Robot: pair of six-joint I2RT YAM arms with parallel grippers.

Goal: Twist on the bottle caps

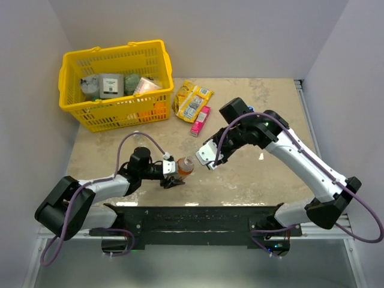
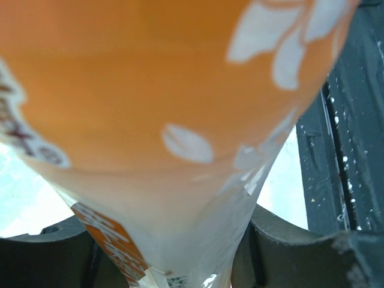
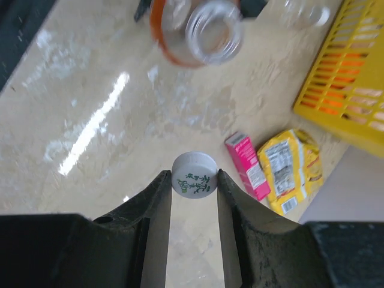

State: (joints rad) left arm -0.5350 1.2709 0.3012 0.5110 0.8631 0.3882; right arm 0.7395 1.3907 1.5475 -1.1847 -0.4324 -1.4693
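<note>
My left gripper [image 1: 173, 174] is shut on an orange-drink bottle [image 1: 185, 166] and holds it above the table in front of the arms. In the left wrist view the bottle [image 2: 150, 90] fills the frame, and both dark fingers [image 2: 288, 240] press its pale lower part. The bottle's mouth [image 3: 213, 30] is open, with no cap on it. My right gripper [image 1: 211, 159] hangs just right of the bottle. It is shut on a whitish bottle cap [image 3: 194, 174] with a green mark, pinched between the fingertips.
A yellow basket [image 1: 114, 114] with several items stands at the back left. A yellow snack bag [image 1: 192, 100] and a pink packet [image 1: 201, 120] lie right of it. Something clear and blurred [image 3: 303, 12] lies near the basket in the right wrist view.
</note>
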